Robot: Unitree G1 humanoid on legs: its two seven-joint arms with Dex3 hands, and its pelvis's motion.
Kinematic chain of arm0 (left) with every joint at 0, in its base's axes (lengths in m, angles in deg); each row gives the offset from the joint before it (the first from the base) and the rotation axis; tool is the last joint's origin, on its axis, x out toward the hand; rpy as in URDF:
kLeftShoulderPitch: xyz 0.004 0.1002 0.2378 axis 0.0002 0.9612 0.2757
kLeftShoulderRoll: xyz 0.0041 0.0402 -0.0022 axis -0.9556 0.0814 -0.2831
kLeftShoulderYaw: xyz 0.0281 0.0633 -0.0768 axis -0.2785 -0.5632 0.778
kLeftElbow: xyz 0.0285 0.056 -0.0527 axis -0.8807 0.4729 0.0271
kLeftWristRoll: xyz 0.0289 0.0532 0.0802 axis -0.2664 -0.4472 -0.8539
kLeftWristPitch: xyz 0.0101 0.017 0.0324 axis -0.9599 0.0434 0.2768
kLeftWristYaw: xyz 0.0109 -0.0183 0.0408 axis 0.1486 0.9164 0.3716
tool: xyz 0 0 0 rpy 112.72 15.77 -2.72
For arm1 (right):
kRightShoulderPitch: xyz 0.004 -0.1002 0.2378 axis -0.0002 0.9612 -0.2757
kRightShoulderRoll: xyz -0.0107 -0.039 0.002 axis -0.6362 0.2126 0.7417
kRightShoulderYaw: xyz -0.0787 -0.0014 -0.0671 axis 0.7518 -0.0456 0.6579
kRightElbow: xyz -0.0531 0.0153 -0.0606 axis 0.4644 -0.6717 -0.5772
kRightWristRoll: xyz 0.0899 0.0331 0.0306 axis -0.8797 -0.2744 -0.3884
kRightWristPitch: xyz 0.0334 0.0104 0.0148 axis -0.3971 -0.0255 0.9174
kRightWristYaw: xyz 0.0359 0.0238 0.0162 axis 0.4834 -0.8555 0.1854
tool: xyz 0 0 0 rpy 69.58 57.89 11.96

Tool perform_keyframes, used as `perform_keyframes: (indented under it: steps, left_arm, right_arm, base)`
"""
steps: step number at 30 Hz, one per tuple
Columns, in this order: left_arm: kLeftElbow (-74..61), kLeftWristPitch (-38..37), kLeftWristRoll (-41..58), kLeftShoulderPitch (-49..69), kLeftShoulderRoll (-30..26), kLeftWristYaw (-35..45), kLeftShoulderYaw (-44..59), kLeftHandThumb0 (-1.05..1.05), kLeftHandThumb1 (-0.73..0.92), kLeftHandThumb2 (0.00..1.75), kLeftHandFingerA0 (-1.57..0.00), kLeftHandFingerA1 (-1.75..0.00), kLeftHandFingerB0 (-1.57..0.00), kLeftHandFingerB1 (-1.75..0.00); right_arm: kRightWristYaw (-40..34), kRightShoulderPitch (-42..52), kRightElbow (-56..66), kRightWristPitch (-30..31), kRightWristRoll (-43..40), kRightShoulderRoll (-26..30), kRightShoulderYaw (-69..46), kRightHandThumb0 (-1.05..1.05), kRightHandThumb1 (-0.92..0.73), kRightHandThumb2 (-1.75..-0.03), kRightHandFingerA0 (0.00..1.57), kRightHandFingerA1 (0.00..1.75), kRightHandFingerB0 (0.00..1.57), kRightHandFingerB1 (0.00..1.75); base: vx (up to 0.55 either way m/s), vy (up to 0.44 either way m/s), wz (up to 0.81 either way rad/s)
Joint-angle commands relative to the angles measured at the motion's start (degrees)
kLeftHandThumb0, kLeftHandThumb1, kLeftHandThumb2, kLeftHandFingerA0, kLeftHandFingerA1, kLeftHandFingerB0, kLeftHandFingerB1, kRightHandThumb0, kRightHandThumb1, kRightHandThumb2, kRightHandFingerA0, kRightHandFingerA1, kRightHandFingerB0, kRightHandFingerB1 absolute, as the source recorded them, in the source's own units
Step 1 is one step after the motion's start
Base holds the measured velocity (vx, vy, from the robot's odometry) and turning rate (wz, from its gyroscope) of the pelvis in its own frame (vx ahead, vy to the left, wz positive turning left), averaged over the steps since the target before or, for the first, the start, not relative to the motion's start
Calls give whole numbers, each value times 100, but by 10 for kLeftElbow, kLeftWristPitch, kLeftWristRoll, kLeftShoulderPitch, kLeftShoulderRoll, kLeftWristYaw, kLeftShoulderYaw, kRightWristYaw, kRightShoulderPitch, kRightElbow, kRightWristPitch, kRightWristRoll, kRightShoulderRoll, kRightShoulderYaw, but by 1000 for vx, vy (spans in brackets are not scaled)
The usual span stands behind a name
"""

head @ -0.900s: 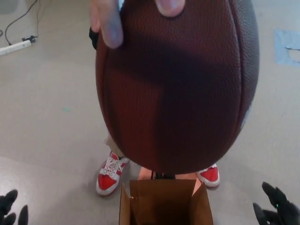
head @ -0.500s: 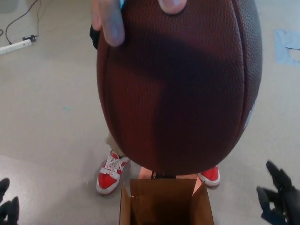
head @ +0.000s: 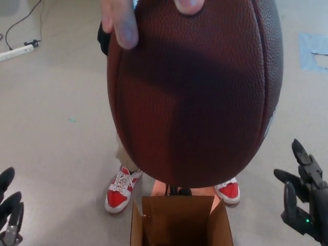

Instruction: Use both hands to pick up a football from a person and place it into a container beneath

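Observation:
A big brown football (head: 195, 92) fills the upper middle of the head view, held from above by a person's fingers (head: 119, 23). Directly beneath it stands an open cardboard box (head: 180, 221) at the bottom edge. My left hand (head: 9, 210) shows at the lower left corner, fingers apart and empty, well left of the ball. My right hand (head: 303, 202) is at the lower right, fingers spread and empty, right of the box and below the ball's side. Neither hand touches the ball.
The person's red and white shoes (head: 120, 189) stand just behind the box. A white power strip with a cable (head: 16, 50) lies on the floor at the far left. A patch of blue tape (head: 313, 51) marks the floor at the right.
Both of my hands have risen further into view from the bottom corners, the right one more. The football has stayed nearly where it was.

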Motion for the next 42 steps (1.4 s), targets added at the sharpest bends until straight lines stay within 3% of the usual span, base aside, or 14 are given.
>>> perform_keyframes:
  steps: [1, 3, 4, 6, 19, 20, 23, 24, 25, 32, 33, 35, 36, 42]
  left_arm:
    - [-503, 72, 150, 164, 2, -2, -36, -90, 73, 109, -12, -40, -3, -29]
    - [-527, 69, 142, 162, 4, -4, -48, -93, 73, 110, -12, -40, -2, -27]
    - [-533, 58, 136, 158, 6, -1, -52, -88, 89, 68, -17, -31, -2, -24]
    - [-553, 56, 122, 155, 13, -7, -65, -86, 69, 107, -10, -40, -1, -26]
    - [-632, 117, 82, 67, 31, -33, -129, -88, 72, 106, -12, -44, -3, -30]
    - [-639, 128, 82, 58, 33, -36, -134, -85, 69, 104, -14, -44, -5, -32]
    - [-654, 150, 73, 37, 39, -45, -144, -85, 70, 104, -15, -44, -4, -33]
    - [-660, 158, 70, 32, 40, -48, -146, -88, 71, 104, -13, -43, -7, -33]
    - [-668, 168, 66, 27, 39, -51, -148, -88, 71, 104, -13, -43, -7, -33]
    - [-694, 206, 64, -5, 35, -61, -144, -87, 70, 106, -12, -44, -3, -34]
    - [-698, 207, 70, -8, 36, -60, -145, -85, 69, 105, -12, -42, -3, -34]
    - [-707, 217, 71, -11, 35, -62, -146, -87, 70, 105, -11, -41, -3, -33]
    - [-712, 221, 71, -16, 36, -63, -147, -87, 70, 105, -11, -41, -3, -32]
    - [-735, 249, 81, -40, 42, -75, -155, -86, 68, 100, -12, -43, -5, -35]
  right_arm:
    - [7, 106, 421, -3, -31, -30, 60, -80, -92, -81, 26, 41, 0, 0]
    - [13, 107, 441, -5, -29, -31, 78, -77, -92, -84, 22, 38, 0, 0]
    - [15, 107, 450, 0, -26, -32, 84, -76, -92, -85, 22, 38, 0, 0]
    - [14, 105, 473, 14, -16, -39, 98, -78, -92, -84, 26, 38, 0, 0]
    - [13, 59, 545, 81, 42, -83, 178, -79, -92, -78, 24, 40, 0, 3]
    - [12, 54, 546, 82, 48, -86, 180, -88, -83, -114, 26, 50, 0, 12]
    - [11, 46, 553, 89, 58, -92, 185, -94, -88, -115, 21, 46, 0, 7]
    - [12, 45, 559, 94, 58, -91, 183, -83, -92, -75, 24, 39, 0, 1]
    - [13, 44, 567, 102, 58, -89, 181, -83, -92, -75, 24, 39, 0, 1]
    - [6, 20, 606, 114, 68, -83, 134, -98, -92, -118, 19, 43, 0, 3]
    - [2, 24, 617, 117, 68, -83, 125, -81, -92, -82, 21, 40, 0, 0]
    - [1, 26, 629, 125, 61, -82, 118, -81, -92, -81, 21, 39, 0, 0]
    - [3, 24, 638, 134, 52, -80, 112, -94, -86, -116, 22, 45, 0, 10]
    - [7, 13, 661, 166, 28, -83, 112, -97, -87, -116, 19, 44, 0, 10]
  base:
    - [0, 0, 0]
    - [0, 0, 0]
    - [0, 0, 0]
    - [0, 0, 0]
    - [0, 0, 0]
    - [0, 0, 0]
    - [0, 0, 0]
    - [0, 0, 0]
    - [0, 0, 0]
    - [0, 0, 0]
    - [0, 0, 0]
    - [0, 0, 0]
    - [0, 0, 0]
    - [0, 0, 0]
